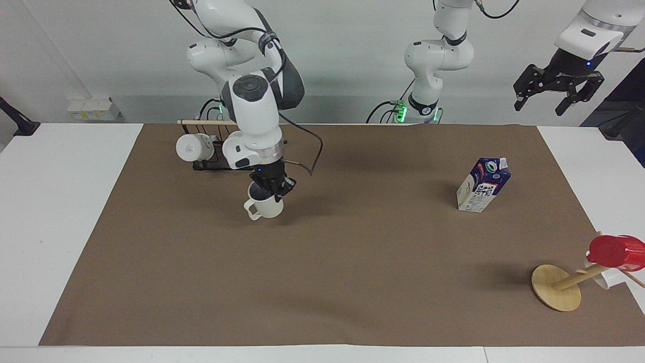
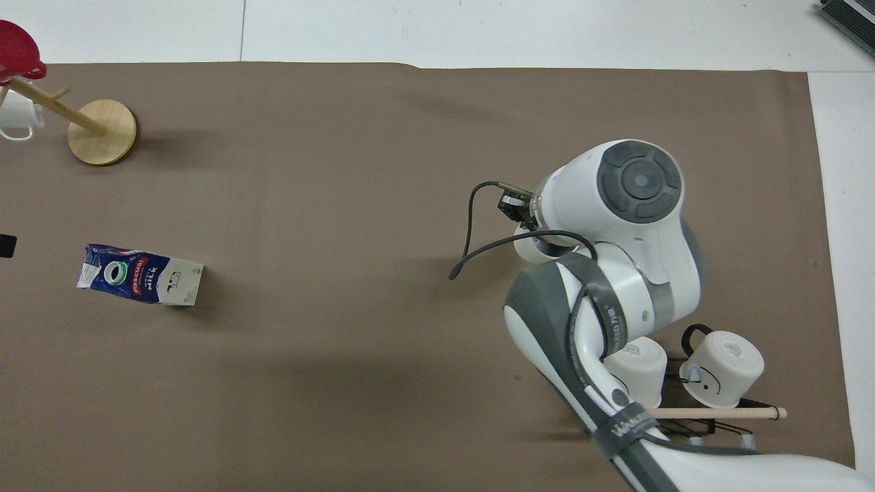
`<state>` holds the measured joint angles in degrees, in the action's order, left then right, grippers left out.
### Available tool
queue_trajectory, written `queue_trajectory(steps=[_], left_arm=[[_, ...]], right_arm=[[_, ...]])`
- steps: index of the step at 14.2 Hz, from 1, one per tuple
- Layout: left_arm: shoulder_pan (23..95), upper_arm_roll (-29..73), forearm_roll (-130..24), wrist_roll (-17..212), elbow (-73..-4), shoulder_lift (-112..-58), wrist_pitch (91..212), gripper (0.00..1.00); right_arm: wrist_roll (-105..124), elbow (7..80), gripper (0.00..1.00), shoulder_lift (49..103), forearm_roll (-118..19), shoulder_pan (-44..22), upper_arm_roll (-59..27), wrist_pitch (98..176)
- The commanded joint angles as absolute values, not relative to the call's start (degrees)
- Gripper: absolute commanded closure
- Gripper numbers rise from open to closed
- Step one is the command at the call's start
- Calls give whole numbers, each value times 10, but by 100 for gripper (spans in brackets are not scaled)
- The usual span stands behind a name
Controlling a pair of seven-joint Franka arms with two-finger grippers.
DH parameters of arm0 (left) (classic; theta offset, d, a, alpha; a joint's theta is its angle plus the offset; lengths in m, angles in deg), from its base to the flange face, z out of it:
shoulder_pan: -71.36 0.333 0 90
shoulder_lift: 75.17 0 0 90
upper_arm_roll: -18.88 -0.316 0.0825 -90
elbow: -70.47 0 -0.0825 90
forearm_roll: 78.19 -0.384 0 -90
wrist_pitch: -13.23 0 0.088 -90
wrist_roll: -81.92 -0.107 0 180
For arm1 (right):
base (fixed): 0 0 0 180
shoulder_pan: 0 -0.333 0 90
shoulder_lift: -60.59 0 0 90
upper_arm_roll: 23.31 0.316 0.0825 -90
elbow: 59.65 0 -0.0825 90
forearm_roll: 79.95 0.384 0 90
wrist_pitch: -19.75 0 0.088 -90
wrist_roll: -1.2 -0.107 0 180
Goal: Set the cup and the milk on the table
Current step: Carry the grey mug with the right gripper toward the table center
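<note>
1. Right gripper [image 1: 272, 190]: clamping shut on the rim of the cup [image 1: 265, 205], fingers reaching down into the mouth from above.
2. Cup: hanging upright under the gripper, just over the mat [image 1: 322, 282], toward the right arm's end and nearer the robots' edge than the mat's middle; handle pointing sideways, toward the right arm's end. The base is not touching the mat.
3. In the overhead view: mostly hiding under the right arm's wrist, only a sliver of cup showing.
4. Milk [image 1: 483, 185]: standing on the mat toward the left arm's end, well apart from the cup, leaning slightly, long axis near vertical, cap on top.
5. Left gripper [image 1: 558, 91]: waiting high, off the table [image 1: 65, 212] at its own end, fingers spread wide, holding nothing.
6. Deciding relation: cup directly below the right gripper, long axis vertical, bare mat underneath, still being carried sideways.
7. Judging by position, milk already placed; left arm nearer to it, should it need handling.
8. Also on the mat: rack [image 1: 211, 161] with a white mug [image 1: 192, 147] by the right arm's base; wooden stand [image 1: 557, 287] carrying a red cup [image 1: 617, 252] at the corner near the left arm's end.
</note>
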<state>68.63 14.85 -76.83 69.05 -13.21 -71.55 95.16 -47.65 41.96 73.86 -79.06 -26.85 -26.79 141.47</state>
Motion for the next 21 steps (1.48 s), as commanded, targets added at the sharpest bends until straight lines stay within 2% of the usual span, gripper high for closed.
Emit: queue_trajectory(steps=[1, 7, 21], left_arm=[[678, 144, -776, 687, -146, -705, 958, 0], [678, 144, -776, 687, -146, -705, 969, 0], [679, 144, -776, 686, -157, -706, 980, 0]], right_arm=[[-514, 376, 100, 771, -792, -296, -270, 1398], [-631, 366, 100, 821, -831, -368, -271, 1419], [-684, 368, 100, 842, -873, -382, -270, 1455]])
